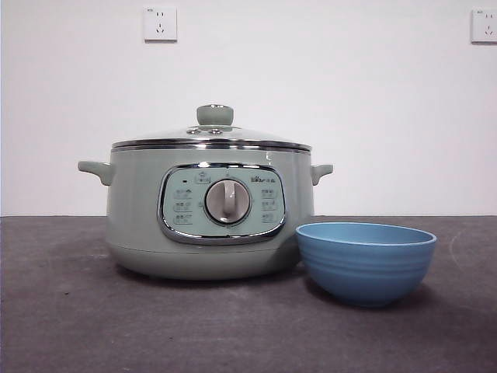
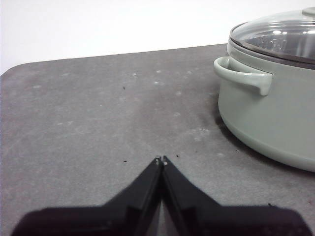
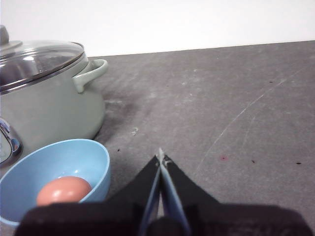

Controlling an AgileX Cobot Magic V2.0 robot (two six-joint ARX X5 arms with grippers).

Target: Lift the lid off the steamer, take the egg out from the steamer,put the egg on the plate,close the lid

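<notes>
The pale green steamer [image 1: 210, 214] stands mid-table with the glass lid [image 1: 211, 140] seated on its rim, green knob on top. To its right sits the blue plate [image 1: 365, 260], a low bowl. In the right wrist view a brown egg [image 3: 64, 190] lies inside the plate [image 3: 29, 179], beside the steamer [image 3: 49, 108]. My right gripper [image 3: 161, 157] is shut and holds nothing, over bare table beside the plate. My left gripper [image 2: 161, 160] is shut and holds nothing, off the steamer's [image 2: 266, 113] other side, near its handle [image 2: 243, 76]. Neither arm shows in the front view.
A dark grey table top [image 1: 70, 311] runs to a white wall with two sockets [image 1: 159, 23]. Bare table lies in front of each gripper [image 2: 98, 113].
</notes>
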